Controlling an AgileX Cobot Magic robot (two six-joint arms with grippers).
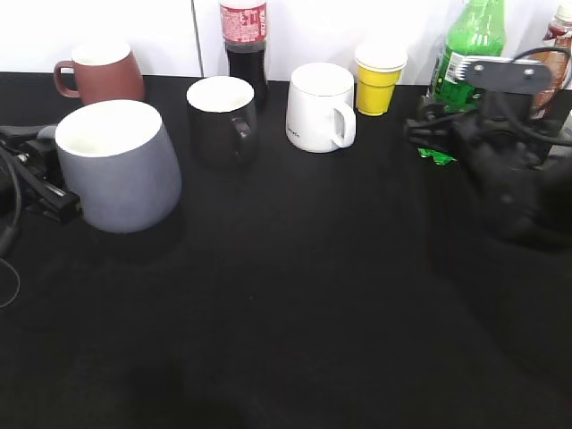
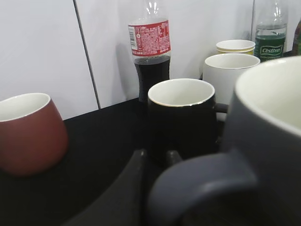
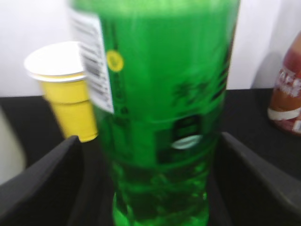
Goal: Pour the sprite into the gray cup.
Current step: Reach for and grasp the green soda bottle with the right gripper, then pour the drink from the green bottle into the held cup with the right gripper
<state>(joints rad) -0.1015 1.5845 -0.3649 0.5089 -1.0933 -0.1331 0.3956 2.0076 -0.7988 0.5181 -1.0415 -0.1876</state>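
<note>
Sprite (image 3: 160,117) between right gripper (image 3: 150,165) fingers, untouched

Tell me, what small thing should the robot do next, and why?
Probably close the right claw on the sprite: its fingers flank the bottle with gaps on both sides, so it isn't gripped yet. The gray cup already sits at the left claw.

Behind stand a reddish-brown mug (image 1: 98,73), black mug (image 1: 222,117), cola bottle (image 1: 245,45), white mug (image 1: 320,107), yellow cup (image 1: 379,79)

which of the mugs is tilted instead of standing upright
The squat blue-gray mug with white inside, front left beside the left claw. It leans, while the reddish-brown, black and white mugs stand upright.
</note>
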